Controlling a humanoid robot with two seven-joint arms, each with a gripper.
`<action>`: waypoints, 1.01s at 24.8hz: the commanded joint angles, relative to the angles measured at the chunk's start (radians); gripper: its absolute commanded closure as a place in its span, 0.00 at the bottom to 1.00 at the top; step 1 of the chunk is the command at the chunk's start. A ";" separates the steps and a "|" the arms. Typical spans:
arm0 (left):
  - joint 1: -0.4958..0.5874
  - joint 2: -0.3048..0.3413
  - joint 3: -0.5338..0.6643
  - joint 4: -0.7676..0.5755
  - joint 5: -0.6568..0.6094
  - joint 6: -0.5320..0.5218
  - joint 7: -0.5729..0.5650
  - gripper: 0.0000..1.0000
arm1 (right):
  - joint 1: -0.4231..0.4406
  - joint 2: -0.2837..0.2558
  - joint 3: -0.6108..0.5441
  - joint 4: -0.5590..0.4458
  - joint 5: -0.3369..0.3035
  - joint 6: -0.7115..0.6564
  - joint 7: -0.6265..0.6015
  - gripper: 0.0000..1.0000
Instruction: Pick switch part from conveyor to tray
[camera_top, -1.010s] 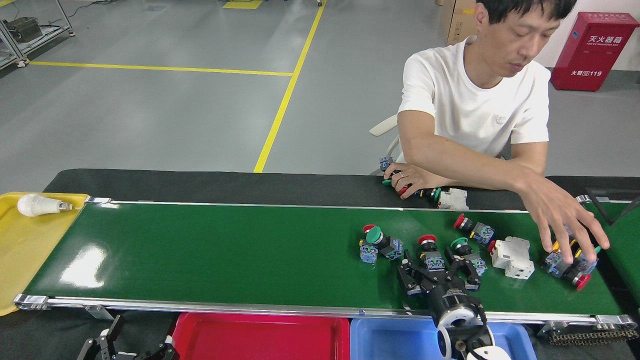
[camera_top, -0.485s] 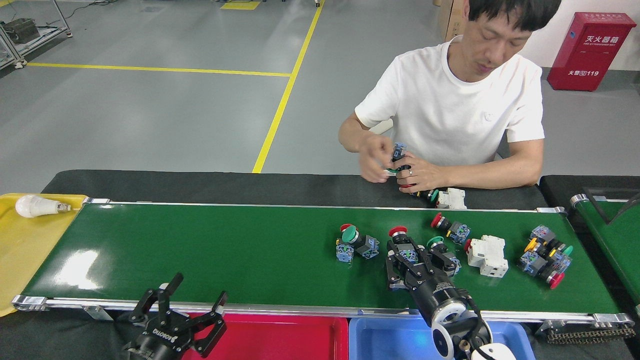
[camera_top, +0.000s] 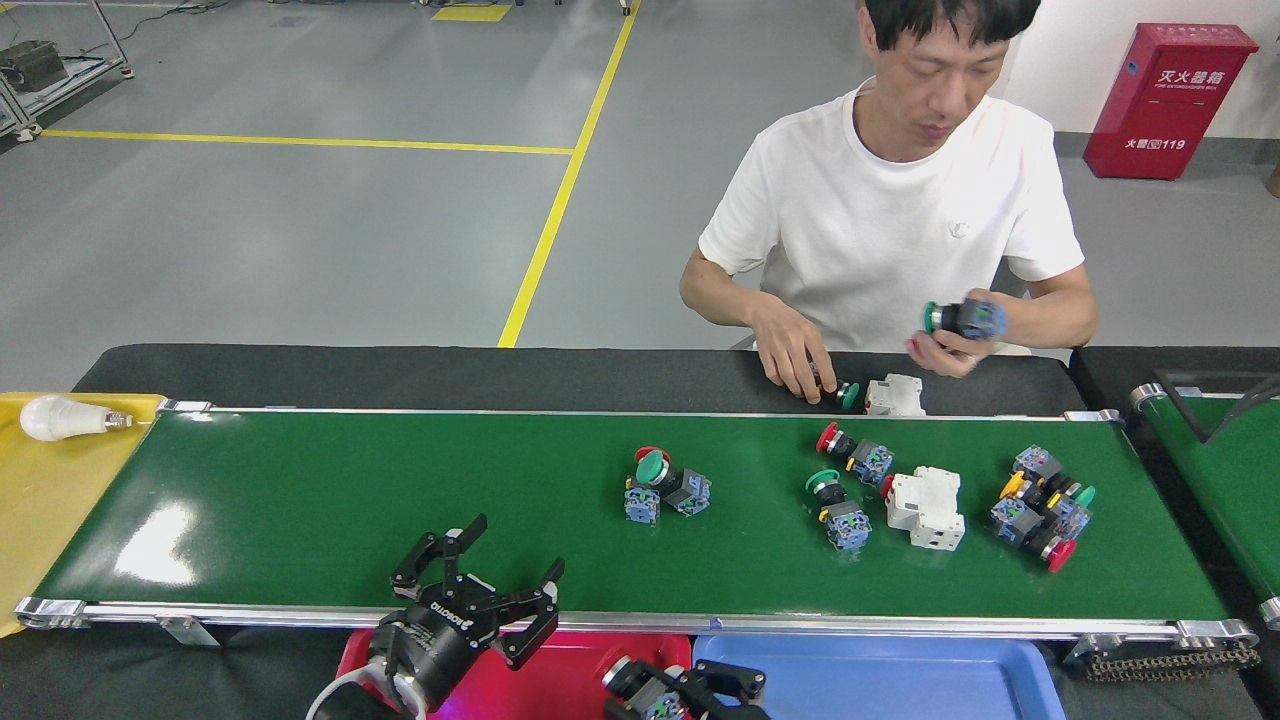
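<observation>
Several switch parts lie on the dark-green conveyor (camera_top: 400, 500): a green-and-red capped pair (camera_top: 665, 485), a red-capped one (camera_top: 855, 452), a green-capped one (camera_top: 835, 508) and a cluster (camera_top: 1040, 505) at the right end. My left gripper (camera_top: 480, 562) is open over the conveyor's near rail, left of the pair, holding nothing. At the bottom edge my right gripper (camera_top: 690, 695) is shut on a switch part (camera_top: 640, 695), low over the seam between the red tray (camera_top: 570, 670) and the blue tray (camera_top: 900, 675).
A person sits behind the belt with a green-capped switch (camera_top: 960, 318) in one hand and the other hand (camera_top: 795, 365) on more parts. A white breaker (camera_top: 925, 505) lies on the belt. A yellow tray (camera_top: 50, 500) with a bulb (camera_top: 60, 418) is at the left, a narrower belt (camera_top: 1220, 470) at the right.
My right gripper closed on a red-capped switch and pulled it off the belt down to the trays. My left gripper moved right to the near rail. Belt parts drifted left.
</observation>
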 joint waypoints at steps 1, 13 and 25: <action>-0.030 -0.011 0.000 0.015 -0.004 -0.005 -0.009 0.00 | -0.019 0.008 0.001 -0.012 -0.002 -0.014 0.001 0.01; -0.173 -0.050 -0.020 0.207 -0.006 0.001 -0.009 0.00 | -0.098 0.011 -0.447 -0.014 -0.003 0.161 -0.002 0.01; -0.316 -0.072 -0.018 0.402 -0.004 0.053 0.025 0.05 | 0.054 -0.024 -0.578 -0.025 0.038 0.405 -0.240 0.04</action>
